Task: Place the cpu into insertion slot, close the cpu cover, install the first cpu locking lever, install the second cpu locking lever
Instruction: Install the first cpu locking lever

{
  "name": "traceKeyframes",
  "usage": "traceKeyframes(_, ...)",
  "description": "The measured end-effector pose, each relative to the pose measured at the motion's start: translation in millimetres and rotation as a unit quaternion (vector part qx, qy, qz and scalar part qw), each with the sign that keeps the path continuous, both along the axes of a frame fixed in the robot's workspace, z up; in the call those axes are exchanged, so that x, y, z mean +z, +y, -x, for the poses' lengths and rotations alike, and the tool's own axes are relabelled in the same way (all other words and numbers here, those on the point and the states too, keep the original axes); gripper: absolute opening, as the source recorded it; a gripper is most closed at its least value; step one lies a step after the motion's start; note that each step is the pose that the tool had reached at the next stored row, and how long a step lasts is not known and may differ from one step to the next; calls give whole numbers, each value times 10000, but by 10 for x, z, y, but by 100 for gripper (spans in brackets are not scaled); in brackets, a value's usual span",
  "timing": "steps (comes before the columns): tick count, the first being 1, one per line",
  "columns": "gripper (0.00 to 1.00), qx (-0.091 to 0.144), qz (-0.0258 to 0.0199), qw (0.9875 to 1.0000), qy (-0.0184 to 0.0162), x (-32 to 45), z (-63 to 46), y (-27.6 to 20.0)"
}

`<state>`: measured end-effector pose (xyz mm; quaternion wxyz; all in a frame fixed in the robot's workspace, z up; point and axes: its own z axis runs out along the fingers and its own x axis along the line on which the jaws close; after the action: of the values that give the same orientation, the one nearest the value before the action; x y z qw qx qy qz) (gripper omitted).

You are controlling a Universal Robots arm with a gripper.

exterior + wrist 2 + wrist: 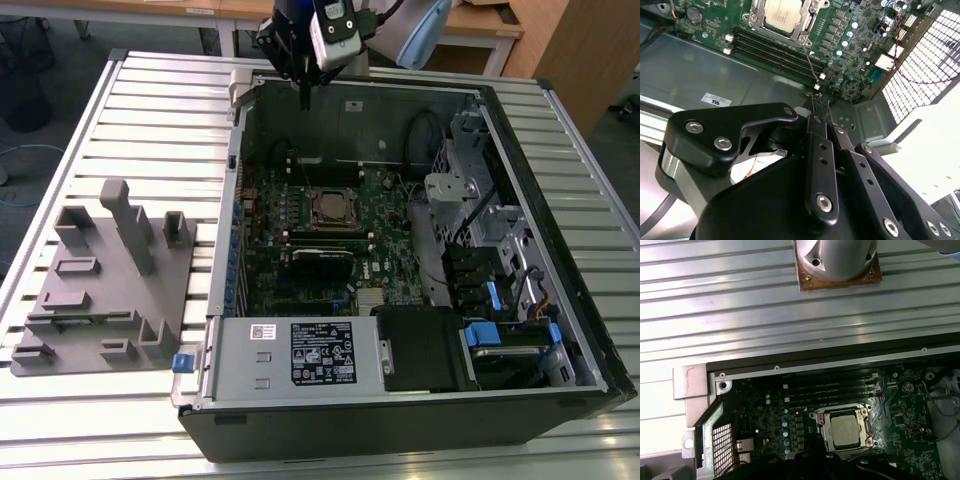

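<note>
Black gripper (818, 101) linkage crowds the second wrist view, fingers seemingly pressed together with nothing between them; in the exterior view it hovers over the far edge of the case (400, 430), well apart from the socket. Inside the case, the cpu (783, 12) sits in its socket with the cpu cover (756, 15) apparently down around it. One wire locking lever (810, 62) juts free, so I judge the lever steps in hand; they call for a precise catch on thin wire.
</note>
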<state>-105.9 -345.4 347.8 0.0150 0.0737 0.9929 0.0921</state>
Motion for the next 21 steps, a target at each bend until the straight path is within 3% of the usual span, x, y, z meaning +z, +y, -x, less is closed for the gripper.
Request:
traceKeyframes(17,10,0,-2,10000,0,-307,52,-18)
traceKeyframes(21,10,0,-5,10000,1,-331,53,-18)
